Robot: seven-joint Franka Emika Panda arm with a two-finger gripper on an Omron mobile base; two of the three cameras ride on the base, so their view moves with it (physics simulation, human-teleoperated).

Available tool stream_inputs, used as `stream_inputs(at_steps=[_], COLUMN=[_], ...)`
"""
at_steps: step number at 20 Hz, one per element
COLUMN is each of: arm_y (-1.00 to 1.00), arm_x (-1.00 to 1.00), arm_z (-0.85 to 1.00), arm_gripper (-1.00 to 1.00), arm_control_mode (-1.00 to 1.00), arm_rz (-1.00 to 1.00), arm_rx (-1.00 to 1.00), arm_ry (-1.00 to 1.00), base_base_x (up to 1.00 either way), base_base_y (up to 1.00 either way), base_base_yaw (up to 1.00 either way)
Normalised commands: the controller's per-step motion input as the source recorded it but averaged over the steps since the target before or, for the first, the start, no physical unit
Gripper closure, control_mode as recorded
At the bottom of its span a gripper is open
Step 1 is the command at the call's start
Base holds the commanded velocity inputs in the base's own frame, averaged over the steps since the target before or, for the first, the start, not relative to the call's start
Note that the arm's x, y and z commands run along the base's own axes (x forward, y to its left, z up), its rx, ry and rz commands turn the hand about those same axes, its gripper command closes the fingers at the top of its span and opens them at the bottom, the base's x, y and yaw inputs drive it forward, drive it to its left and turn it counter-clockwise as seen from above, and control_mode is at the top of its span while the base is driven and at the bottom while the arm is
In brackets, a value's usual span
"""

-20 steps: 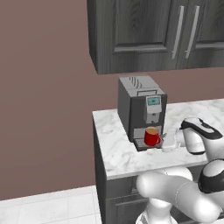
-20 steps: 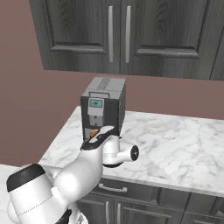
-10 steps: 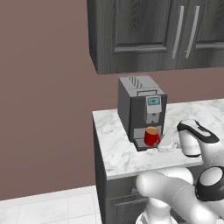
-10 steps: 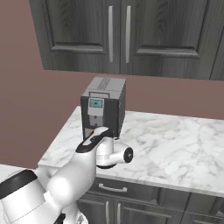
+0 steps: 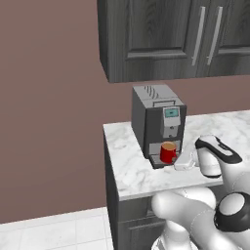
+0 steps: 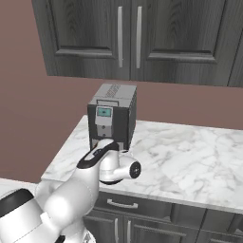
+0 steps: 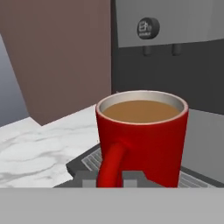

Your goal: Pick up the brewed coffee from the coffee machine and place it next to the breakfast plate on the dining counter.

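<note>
Hand view: I see my pincer [image 7: 110, 178] closed on the handle of the red mug [image 7: 142, 138], full of coffee, standing on the coffee machine [image 5: 158, 124] drip tray on the table [image 5: 128, 166].

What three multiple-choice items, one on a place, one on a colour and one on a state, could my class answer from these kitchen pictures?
1. Where does the mug stand?
A. On the coffee machine's drip tray
B. On the floor
C. Inside a cabinet

2. What colour is the mug?
A. Blue
B. Red
C. White

3. How is the gripper?
A. Wide open, far from the mug
B. Shut on the mug's handle
C. Holding a plate

Answers:
1 A: the mug sits on the drip tray under the spout of the coffee machine.
2 B: its body is glossy red, with brown coffee at the rim.
3 B: in the hand view the gripper has its tips on either side of the handle.
</note>
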Motion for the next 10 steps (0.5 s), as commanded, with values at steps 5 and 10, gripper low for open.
stream_inputs(at_steps=[5, 10], arm_y=[-0.06, -0.27], arm_x=[-0.05, -0.34], arm_z=[-0.02, -0.01], arm_gripper=[1.00, 1.00], arm_control_mode=[-1.00, -1.00], arm_rz=[0.00, 0.00], arm_rx=[0.00, 0.02], arm_ry=[0.00, 0.00], base_base_x=[0.00, 0.00], base_base_y=[0.00, 0.00], base_base_yaw=[0.00, 0.00])
